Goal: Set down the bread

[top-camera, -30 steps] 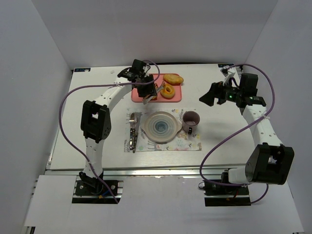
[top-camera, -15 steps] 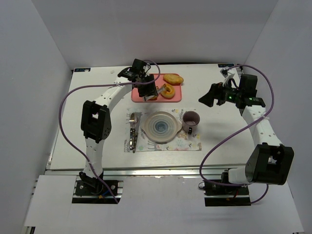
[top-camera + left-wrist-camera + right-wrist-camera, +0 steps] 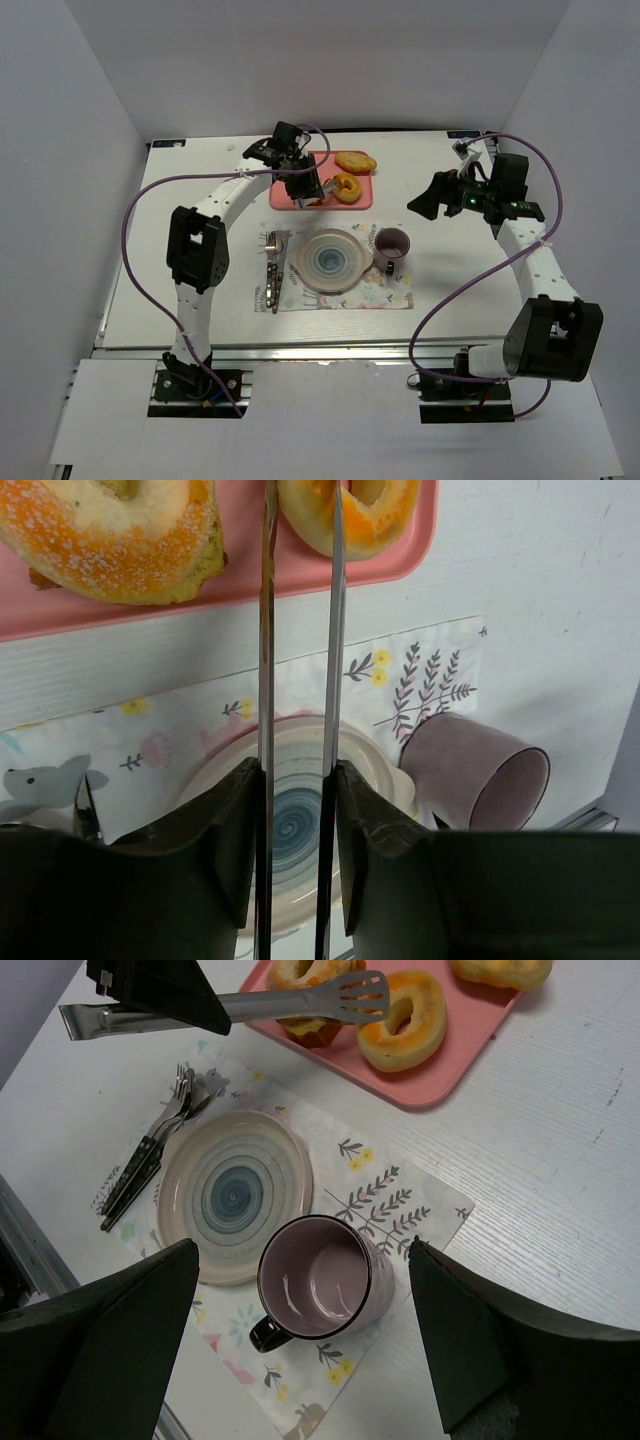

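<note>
The bread (image 3: 385, 1050) in pink tray (image 3: 455, 1055); left claw (image 3: 297, 780) clenched on tongs (image 3: 290, 1002); right claw (image 3: 420, 202) spread wide.

Bright, even, diffuse light fills the white-walled table (image 3: 180, 300), and shadows are soft and faint. The overhead view is sharp. Both wrist views show their near fingers (image 3: 110, 1340) as dark, slightly blurred shapes. Mild glare glints inside the cup (image 3: 320, 1280).
</note>
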{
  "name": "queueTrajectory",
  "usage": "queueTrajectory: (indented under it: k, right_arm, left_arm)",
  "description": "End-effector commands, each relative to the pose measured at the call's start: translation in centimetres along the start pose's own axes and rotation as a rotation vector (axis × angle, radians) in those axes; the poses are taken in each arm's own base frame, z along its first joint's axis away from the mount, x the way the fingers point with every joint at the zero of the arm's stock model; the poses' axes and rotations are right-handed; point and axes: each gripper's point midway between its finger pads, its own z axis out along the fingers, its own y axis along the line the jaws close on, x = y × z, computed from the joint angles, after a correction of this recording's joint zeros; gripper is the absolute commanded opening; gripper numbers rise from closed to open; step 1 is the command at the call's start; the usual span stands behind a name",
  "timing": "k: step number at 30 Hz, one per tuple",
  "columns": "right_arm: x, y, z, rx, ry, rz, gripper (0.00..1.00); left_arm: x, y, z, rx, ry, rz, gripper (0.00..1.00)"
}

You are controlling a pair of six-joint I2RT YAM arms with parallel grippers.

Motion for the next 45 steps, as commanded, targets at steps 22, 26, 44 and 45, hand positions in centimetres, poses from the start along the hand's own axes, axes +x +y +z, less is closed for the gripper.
queueTrajectory:
  k: [22, 26, 44, 45]
  right_arm:
    - [-1.8, 0.9, -0.7, -0.018, -0.039, -0.053, 0.89]
    - [-1.9, 0.9, -0.6, -0.025, -0.033, -0.046, 0.9]
    - [-1.6, 1.2, -0.9, -0.03, -0.025, -0.047, 0.89]
    - [-1.6, 1.2, -0.9, -0.03, -0.025, -0.047, 0.89]
  left_arm:
    - [7.1, -2.4, -13.6, 0.216, -0.142, 0.028, 0.02]
    - [11.6, -0.7, -14.1, 0.22, -0.083, 0.033, 0.02]
    - [16.3, 2.0, -11.7, 0.131, -0.003, 0.063, 0.55]
    - [16.0, 1.8, -11.9, 0.13, -0.013, 0.068, 0.58]
